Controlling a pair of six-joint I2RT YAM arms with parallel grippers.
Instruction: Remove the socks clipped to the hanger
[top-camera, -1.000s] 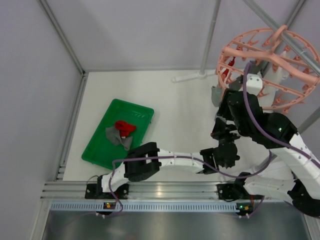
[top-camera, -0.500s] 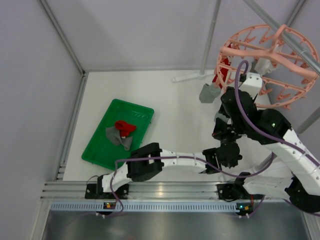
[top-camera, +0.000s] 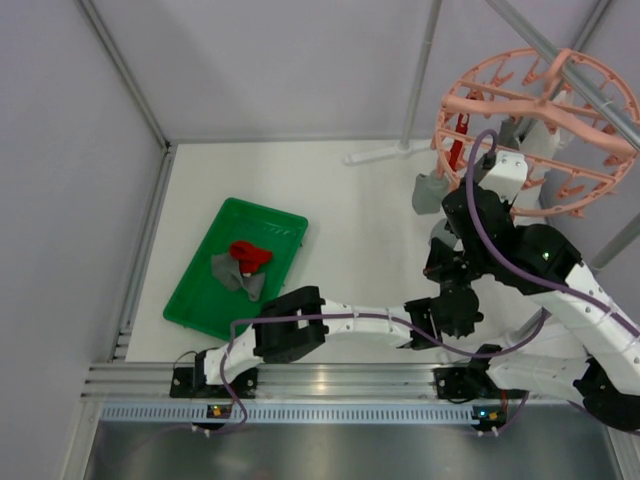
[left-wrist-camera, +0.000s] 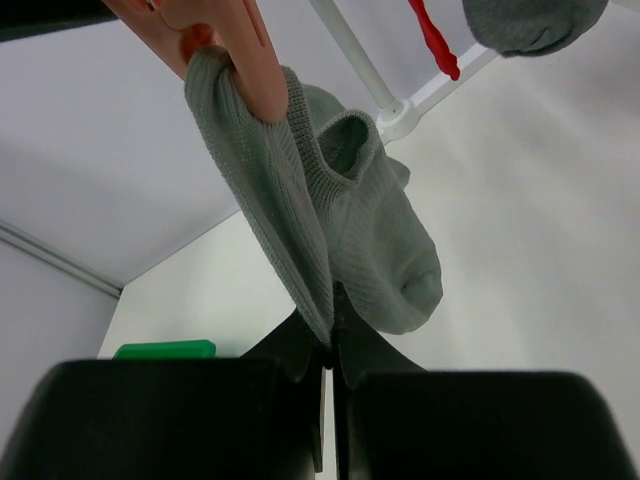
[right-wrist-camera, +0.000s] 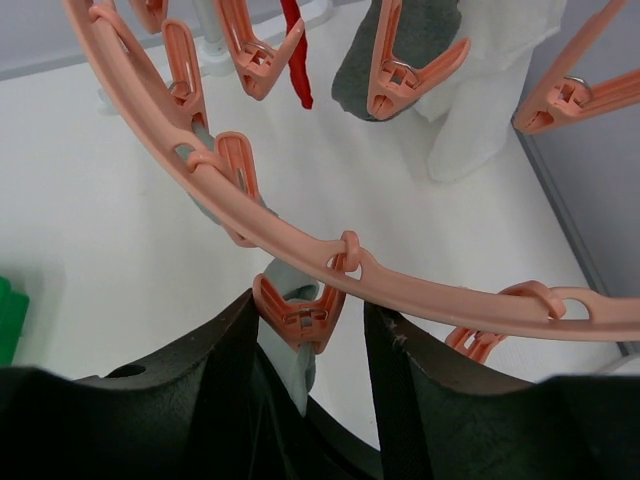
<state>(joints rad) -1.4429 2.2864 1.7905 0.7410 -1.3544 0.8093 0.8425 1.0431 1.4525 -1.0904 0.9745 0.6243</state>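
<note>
Left end effector pinching grey sock, clip above

Grey sock clipped to hanger.

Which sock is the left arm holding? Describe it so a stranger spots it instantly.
Start at the salmon-pink round hanger, far right. Beneath its ring, one pink clip pinches the top of a grey ankle sock. Unlike the red sock and the other grey sock beyond, its lower edge sits in the shut jaws of the left gripper.
</note>
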